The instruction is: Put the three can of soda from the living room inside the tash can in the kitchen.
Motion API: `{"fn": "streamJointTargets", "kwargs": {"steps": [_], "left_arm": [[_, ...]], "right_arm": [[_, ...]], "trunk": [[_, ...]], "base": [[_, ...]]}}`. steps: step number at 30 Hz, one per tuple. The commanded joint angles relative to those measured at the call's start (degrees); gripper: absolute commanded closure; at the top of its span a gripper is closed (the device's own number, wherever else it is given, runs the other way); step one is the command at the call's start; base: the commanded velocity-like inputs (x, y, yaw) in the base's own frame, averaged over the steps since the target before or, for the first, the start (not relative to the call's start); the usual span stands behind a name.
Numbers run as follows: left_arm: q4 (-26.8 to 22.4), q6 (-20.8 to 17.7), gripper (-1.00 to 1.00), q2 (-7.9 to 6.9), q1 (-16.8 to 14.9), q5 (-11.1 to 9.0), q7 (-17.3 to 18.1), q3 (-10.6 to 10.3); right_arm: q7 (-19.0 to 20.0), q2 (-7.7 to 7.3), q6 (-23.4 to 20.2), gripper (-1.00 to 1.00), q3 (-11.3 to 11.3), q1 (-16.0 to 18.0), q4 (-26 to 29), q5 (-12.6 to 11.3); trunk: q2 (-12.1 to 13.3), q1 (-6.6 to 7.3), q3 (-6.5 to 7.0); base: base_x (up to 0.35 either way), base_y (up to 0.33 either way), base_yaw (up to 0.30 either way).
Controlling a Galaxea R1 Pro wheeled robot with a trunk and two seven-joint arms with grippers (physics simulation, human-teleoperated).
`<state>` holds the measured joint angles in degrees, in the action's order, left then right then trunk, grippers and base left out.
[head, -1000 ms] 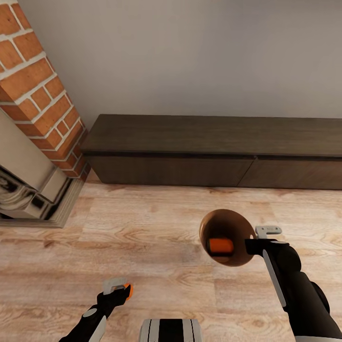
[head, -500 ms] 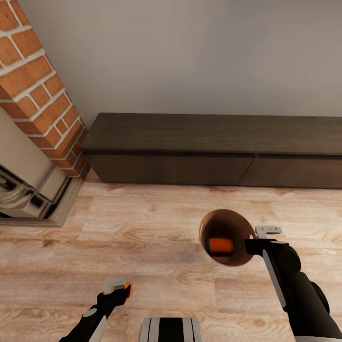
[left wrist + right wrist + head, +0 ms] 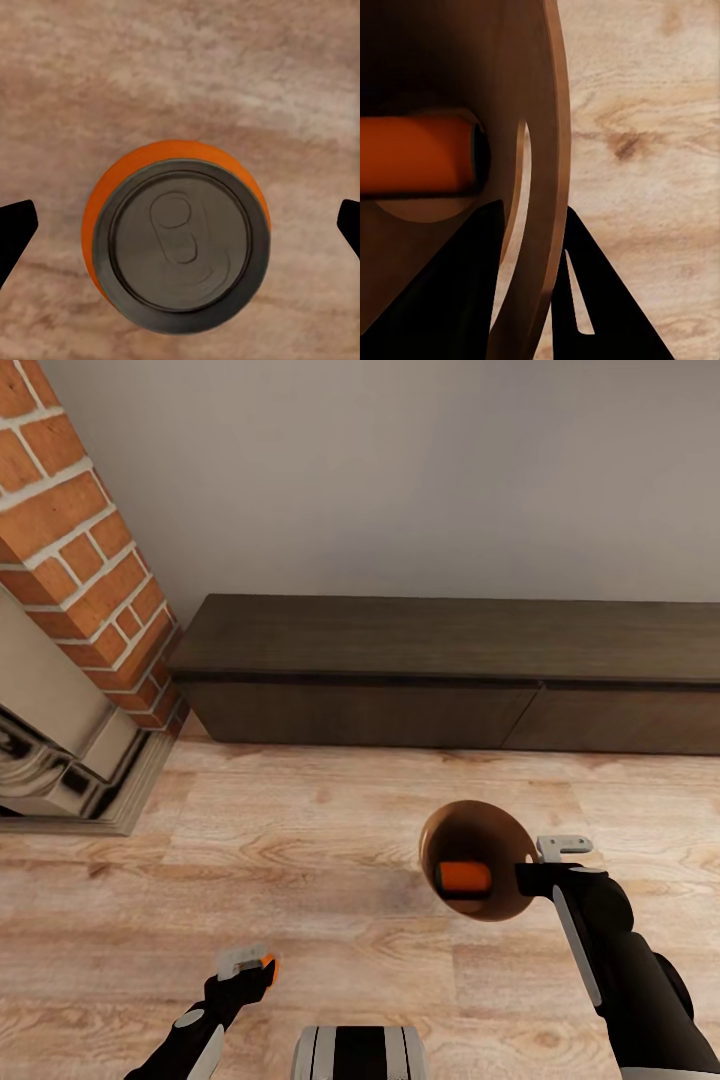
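My right gripper [image 3: 530,875] is shut on the rim of the trash can [image 3: 470,815], which hangs tilted above the wood floor with its brown inside facing the head camera. One orange soda can [image 3: 465,877] lies on its side inside it. In the right wrist view the trash can wall [image 3: 551,112] runs between the right gripper's [image 3: 534,217] two dark fingers, with the orange can [image 3: 420,154] beyond. My left gripper [image 3: 255,970] holds a second orange soda can [image 3: 270,970] low at the front left; its dark grey top [image 3: 180,240] faces the left wrist camera. The dark blue can is out of view.
A brick fireplace [image 3: 80,560] with a metal surround stands at the left. A long low dark wood cabinet [image 3: 450,670] runs along the grey wall ahead. Light wood floor [image 3: 300,840] lies between it and my base [image 3: 360,1055].
The whole view has shifted slightly, with the fireplace sliding toward the left edge, so the camera moved. Both arms and what they hold keep their places.
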<state>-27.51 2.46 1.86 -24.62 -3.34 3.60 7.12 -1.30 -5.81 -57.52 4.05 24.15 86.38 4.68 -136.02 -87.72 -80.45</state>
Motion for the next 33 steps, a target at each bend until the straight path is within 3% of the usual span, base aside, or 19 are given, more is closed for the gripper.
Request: {"fn": "streamJointTargets", "kwargs": {"steps": [1,8,33], "left_arm": [[0.0,0.0,-1.0,0.01,0.01,0.0,0.0,0.0],[0.0,0.0,-1.0,0.0,-0.02,0.0,0.0,0.0],[0.0,0.0,-1.0,0.01,0.01,0.0,0.0,0.0]], "right_arm": [[0.15,0.0,0.02,1.0,0.0,0.02,0.02,-0.41],[0.15,0.0,-0.01,1.0,0.0,0.02,0.02,-0.4],[0.15,0.0,0.02,1.0,-0.01,0.02,0.02,-0.38]], "trunk": [[0.0,0.0,0.0],[-2.41,-1.31,-1.07],[-4.01,-2.19,-1.79]], "base": [[0.0,0.0,0.0],[0.0,0.0,0.0],[0.0,0.0,0.0]]}}
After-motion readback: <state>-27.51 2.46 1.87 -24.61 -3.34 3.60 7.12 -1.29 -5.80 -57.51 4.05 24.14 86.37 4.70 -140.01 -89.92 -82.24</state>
